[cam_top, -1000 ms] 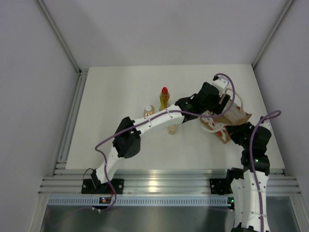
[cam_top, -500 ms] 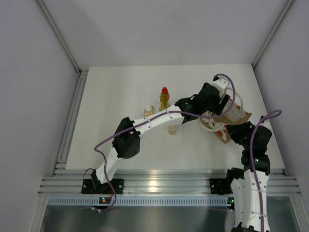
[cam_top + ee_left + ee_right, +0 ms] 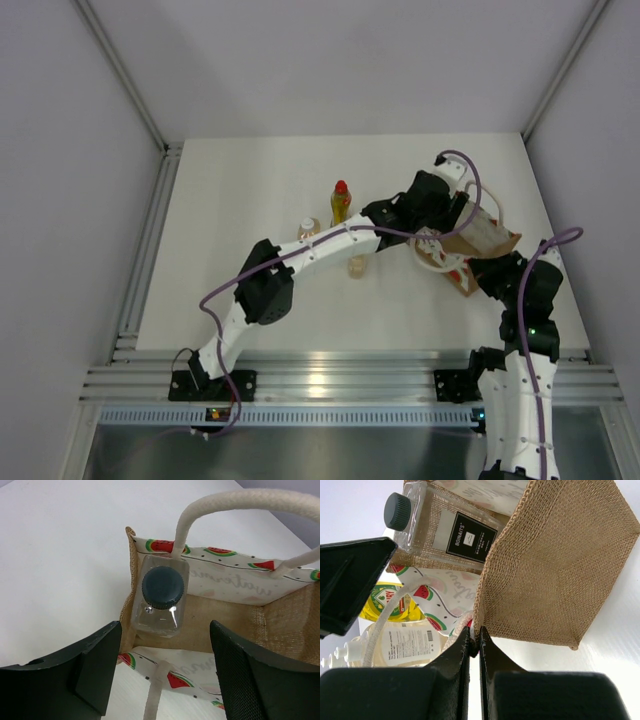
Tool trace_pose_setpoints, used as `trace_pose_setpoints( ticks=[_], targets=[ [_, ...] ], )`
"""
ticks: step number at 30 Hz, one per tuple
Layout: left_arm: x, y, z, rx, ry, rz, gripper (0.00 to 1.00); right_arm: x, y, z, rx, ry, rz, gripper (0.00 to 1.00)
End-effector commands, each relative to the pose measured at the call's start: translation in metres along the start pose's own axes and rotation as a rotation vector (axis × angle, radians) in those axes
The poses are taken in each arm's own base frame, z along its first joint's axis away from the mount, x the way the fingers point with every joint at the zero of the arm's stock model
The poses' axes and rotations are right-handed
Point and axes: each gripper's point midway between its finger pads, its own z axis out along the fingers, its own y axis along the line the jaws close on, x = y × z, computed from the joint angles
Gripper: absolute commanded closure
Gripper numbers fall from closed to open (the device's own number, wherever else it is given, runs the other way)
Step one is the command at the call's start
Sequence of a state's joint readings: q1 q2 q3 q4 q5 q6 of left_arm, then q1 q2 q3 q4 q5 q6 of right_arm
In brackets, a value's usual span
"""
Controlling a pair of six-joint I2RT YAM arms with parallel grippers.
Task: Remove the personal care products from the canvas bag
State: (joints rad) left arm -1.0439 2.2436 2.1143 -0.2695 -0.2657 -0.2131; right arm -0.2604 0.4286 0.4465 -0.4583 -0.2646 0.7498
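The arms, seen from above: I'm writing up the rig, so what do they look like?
The left arm and right arm are white links with black joints, each trailed by a purple cable. The left claw has broad black fingers.

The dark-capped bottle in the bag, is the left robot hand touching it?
Apart. The left wrist view shows the left gripper open wide, a plain gap between each finger and the clear bottle.
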Motion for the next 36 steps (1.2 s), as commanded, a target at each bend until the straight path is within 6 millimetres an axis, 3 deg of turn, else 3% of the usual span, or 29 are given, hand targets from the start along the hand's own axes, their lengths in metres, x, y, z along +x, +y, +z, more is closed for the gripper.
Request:
trace_pose_setpoints(
  ticks=[1, 13, 19, 36],
  targets=[
    [-0.005, 0.002, 0.012, 0.018, -0.026, -0.031, 0.25, -0.026, 0.029, -0.009, -0.09, -0.081, -0.047, 1.0],
    [-0.004, 0.003, 0.016, 0.024, -0.026, -0.032, 0.28, -0.024, 0.025, -0.007, -0.079, -0.076, -0.044, 1.0],
    [-0.027, 0.01, 0.005, -0.011, -0.071, -0.015, 0.26, -0.025, 0.026, -0.007, -0.081, -0.079, -0.044, 1.0],
    [-0.055, -0.013, -0.022, 0.033, -0.129, 0.009, 0.21, -0.024, 0.026, -0.007, -0.083, -0.075, -0.043, 1.0]
  ],
)
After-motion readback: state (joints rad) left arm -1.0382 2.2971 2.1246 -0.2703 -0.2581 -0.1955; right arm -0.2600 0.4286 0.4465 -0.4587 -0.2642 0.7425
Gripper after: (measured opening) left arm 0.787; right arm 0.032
